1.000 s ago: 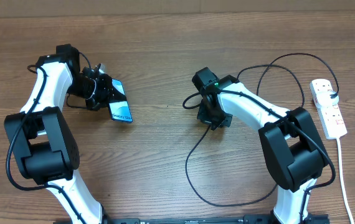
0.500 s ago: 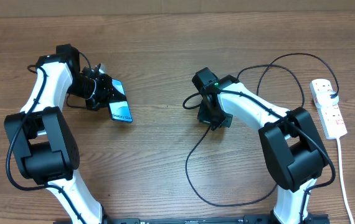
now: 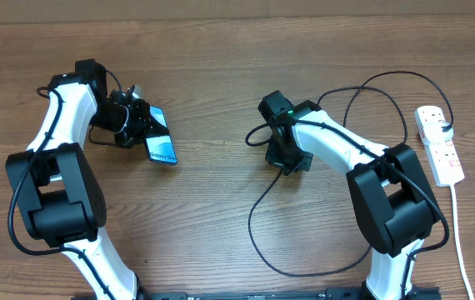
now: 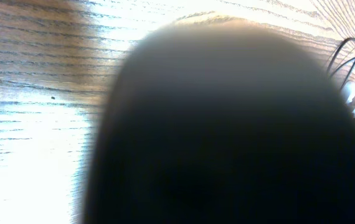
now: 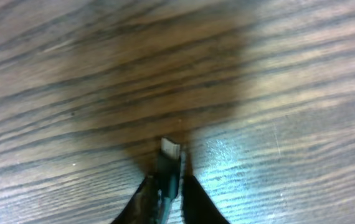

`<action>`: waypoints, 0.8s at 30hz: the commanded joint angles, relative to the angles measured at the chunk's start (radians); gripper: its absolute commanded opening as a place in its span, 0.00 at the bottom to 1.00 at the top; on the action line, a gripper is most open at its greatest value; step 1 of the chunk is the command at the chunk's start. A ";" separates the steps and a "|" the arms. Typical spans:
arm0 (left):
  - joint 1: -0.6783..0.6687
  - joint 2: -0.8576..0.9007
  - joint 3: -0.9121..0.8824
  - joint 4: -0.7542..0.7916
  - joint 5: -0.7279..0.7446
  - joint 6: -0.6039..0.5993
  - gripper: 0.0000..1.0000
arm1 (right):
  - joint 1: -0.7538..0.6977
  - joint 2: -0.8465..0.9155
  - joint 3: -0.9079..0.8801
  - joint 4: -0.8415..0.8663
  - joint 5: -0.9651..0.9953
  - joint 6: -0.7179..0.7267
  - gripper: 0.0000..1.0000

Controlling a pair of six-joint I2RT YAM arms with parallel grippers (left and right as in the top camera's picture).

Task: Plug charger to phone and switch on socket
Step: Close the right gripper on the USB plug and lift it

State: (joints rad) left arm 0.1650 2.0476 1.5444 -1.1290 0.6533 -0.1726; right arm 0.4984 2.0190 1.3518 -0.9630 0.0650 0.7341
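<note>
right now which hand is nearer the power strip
Right. The right hand sits in the middle, pinching the cable plug, with the power strip off to its right. The left hand is far over on the other side, holding the phone.

Overhead straight down over the whole table [image 3: 221, 67], wrist views close on its wood grain (left mostly blocked)

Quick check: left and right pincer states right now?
Left pincer: closed, holding the phone.
Right pincer: closed, pinching the charger by its connector tip.
</note>
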 commanded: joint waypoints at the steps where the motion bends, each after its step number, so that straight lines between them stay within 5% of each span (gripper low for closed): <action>1: -0.002 -0.024 0.011 0.000 0.016 0.008 0.04 | -0.004 0.005 -0.010 -0.004 -0.018 0.003 0.11; 8: -0.002 -0.024 0.011 0.000 0.016 0.008 0.04 | -0.004 0.005 -0.011 0.000 -0.018 0.003 0.08; 10: -0.002 -0.024 0.011 0.000 0.016 0.008 0.04 | -0.004 0.005 -0.011 0.000 -0.018 0.003 0.20; 19: -0.002 -0.024 0.011 0.000 0.016 0.008 0.04 | -0.004 0.005 -0.011 -0.005 -0.023 0.003 0.22; 24: -0.002 -0.024 0.011 0.001 0.016 0.008 0.04 | -0.004 0.005 -0.011 -0.005 -0.022 0.003 0.40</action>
State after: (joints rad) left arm 0.1650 2.0476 1.5444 -1.1294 0.6529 -0.1726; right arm 0.4980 2.0190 1.3518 -0.9695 0.0456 0.7376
